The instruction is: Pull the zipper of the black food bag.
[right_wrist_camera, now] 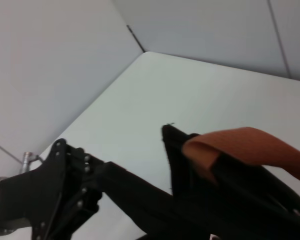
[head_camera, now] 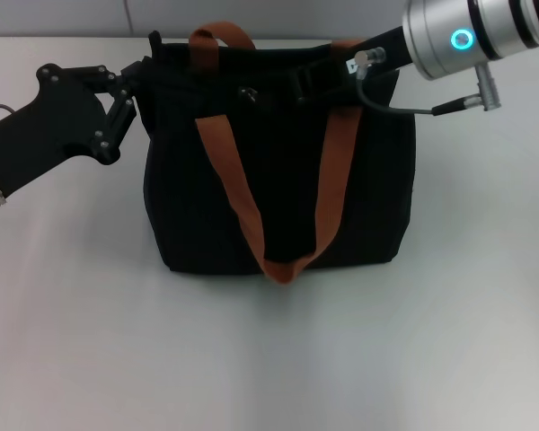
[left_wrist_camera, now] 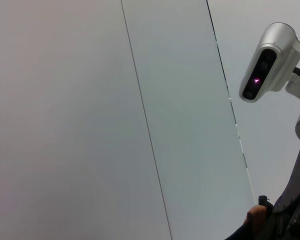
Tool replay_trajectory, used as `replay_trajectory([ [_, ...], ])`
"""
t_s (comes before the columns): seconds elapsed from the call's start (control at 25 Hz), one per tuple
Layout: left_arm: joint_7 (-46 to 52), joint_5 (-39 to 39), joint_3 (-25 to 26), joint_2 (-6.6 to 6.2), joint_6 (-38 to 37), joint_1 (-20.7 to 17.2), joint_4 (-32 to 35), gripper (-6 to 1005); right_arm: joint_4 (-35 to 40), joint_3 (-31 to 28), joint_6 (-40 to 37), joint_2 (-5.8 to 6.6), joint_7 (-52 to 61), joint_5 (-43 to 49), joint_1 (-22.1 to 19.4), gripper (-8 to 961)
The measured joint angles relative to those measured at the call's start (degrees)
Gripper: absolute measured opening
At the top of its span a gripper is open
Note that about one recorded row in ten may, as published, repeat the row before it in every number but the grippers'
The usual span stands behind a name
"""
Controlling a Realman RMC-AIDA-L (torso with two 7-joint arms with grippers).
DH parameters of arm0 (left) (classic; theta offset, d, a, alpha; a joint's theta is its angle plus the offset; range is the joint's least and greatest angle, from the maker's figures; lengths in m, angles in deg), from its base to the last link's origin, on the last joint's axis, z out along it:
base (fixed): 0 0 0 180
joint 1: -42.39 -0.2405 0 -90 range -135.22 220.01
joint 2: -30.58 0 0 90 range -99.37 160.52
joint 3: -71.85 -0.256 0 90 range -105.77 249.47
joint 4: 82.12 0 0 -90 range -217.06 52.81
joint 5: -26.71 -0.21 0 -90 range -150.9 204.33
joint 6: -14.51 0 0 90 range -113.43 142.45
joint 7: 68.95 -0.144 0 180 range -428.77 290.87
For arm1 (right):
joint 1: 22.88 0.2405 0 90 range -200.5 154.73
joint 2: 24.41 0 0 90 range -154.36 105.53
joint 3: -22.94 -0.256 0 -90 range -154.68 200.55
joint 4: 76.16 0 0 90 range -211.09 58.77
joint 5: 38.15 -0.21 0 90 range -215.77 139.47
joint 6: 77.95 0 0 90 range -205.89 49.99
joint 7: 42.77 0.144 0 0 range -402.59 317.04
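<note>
and here's the left gripper point(head_camera: 135, 85), out on the left side of the black food bag point(head_camera: 278, 171), pressed right up against the bag's upper left corner. its dark linkage fingers point(head_camera: 117, 108) angle in toward the fabric, and from the right wrist view the same gripper point(right_wrist_camera: 65, 195) runs straight into the bag's corner point(right_wrist_camera: 190, 190), but whether it's pinched down on the cloth or only touching, i cannot tell.

moving across: the bag stands upright on the white table point(head_camera: 269, 359), boxy and dark, one rust-orange strap handle point(head_camera: 287, 215) draped down its front face in a long loop, the other point(head_camera: 223, 36) arching above the top edge toward the left. on the upper edge, a little left of the bag's middle, a small tab shows on the track, that looks to be the zipper point(head_camera: 248, 92), though it's tiny and dark here.

over to the middle of the bag's top, by the small tab: the right gripper point(head_camera: 319, 76) reaches in from the upper right, its silver forearm with a glowing cyan ring point(head_camera: 463, 39) above and right of the bag. its fingers blend into the black fabric, so wide or narrow, i cannot tell.

the left wrist view takes in wall panels, the robot's head camera point(left_wrist_camera: 267, 62), and a bit of the orange strap and dark gripper parts in the lower right corner.
</note>
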Motion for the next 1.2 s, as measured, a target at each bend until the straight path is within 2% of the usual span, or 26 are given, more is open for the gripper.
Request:
replay_trajectory([
  [0.56,0.0,0.4,0.1,-0.01,0.3,0.0,0.0,126,6.8,-0.8,-1.3,0.08,2.7,2.6,-5.7,2],
  [1.2,0.0,0.6,0.1,-0.06,0.3,-0.1,0.0,133,14.4,-8.0,-5.1,-0.11,3.0,4.2,-12.8,1],
])
